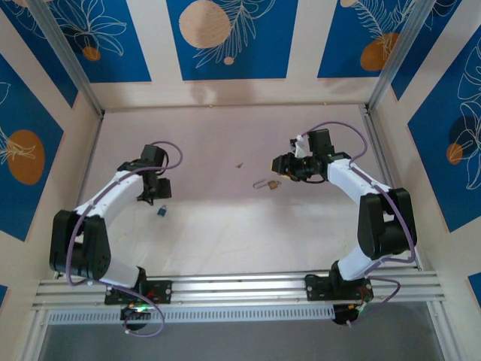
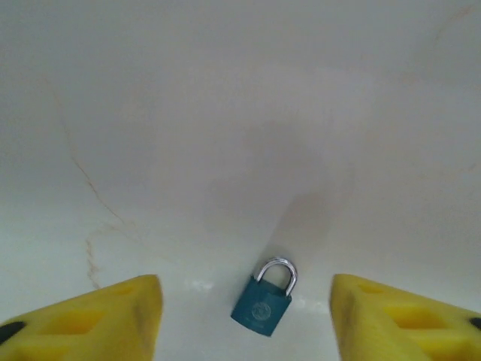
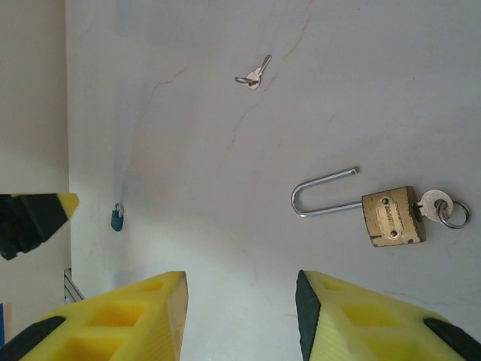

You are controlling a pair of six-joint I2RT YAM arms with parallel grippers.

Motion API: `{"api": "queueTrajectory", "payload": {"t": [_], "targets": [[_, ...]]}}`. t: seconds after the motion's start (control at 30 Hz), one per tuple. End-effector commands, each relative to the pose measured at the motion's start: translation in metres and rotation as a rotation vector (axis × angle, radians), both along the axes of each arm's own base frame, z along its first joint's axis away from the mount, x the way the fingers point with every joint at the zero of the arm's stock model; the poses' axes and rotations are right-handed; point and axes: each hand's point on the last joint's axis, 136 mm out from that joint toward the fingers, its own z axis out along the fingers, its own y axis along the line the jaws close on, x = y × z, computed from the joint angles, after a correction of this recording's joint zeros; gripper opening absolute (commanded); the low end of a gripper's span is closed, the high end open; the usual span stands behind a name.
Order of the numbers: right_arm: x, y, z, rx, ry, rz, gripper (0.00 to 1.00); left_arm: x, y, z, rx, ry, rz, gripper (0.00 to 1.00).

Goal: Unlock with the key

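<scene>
Two padlocks (blue padlock (image 2: 261, 304), brass padlock (image 3: 391, 216)) and two keys are being shown: loose key (image 3: 254, 77) upper centre, second key (image 3: 434, 204) half hidden in brass. The left pincer (image 2: 246, 289) is closing and right pincer (image 3: 240, 282) is part open, both empty.

place: robot lab cell | walls: blue flower-print panels (image 1: 233, 45) | table (image 1: 218, 241) near edge: alu rail (image 1: 240, 287), left arm (image 1: 105, 194), right arm (image 1: 383, 218) bolted on

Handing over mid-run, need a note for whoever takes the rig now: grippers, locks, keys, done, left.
Left gripper: closing, empty, close to the blue padlock, whose shackle is shut.
Right gripper: part open, empty, near the brass padlock.
Done: brass padlock's shackle stands open, key in its keyhole.
Left: loose key lies on the table, apart from both locks; probably try it on the blue padlock.
</scene>
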Motion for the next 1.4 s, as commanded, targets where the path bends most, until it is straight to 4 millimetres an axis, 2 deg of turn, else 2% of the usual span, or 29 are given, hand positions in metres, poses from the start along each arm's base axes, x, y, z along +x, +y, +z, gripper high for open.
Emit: {"api": "queueTrajectory", "payload": {"t": [0.0, 0.2, 0.33, 0.7, 1.07, 1.23, 1.37], "targets": [[-0.007, 0.004, 0.011, 0.038, -0.020, 0.017, 0.44, -0.023, -0.007, -0.021, -0.053, 0.119, 0.029, 0.57], [-0.011, 0.005, 0.013, 0.050, -0.032, 0.022, 0.44, -0.037, -0.010, -0.046, -0.079, 0.169, 0.049, 0.56], [-0.012, 0.006, 0.018, 0.058, -0.044, 0.026, 0.44, -0.039, -0.009, -0.055, -0.078, 0.171, 0.062, 0.56], [-0.014, 0.007, 0.022, 0.063, -0.050, 0.027, 0.43, -0.039, -0.015, -0.061, -0.108, 0.170, 0.032, 0.49], [-0.016, 0.010, 0.024, 0.068, -0.055, 0.041, 0.40, -0.040, -0.025, -0.050, -0.168, 0.144, 0.021, 0.43], [-0.016, 0.011, 0.022, 0.070, -0.054, 0.044, 0.39, -0.040, -0.017, -0.050, -0.127, 0.147, 0.029, 0.43], [-0.017, 0.011, 0.022, 0.069, -0.055, 0.044, 0.39, -0.042, -0.012, -0.058, -0.091, 0.177, 0.035, 0.43]]}}
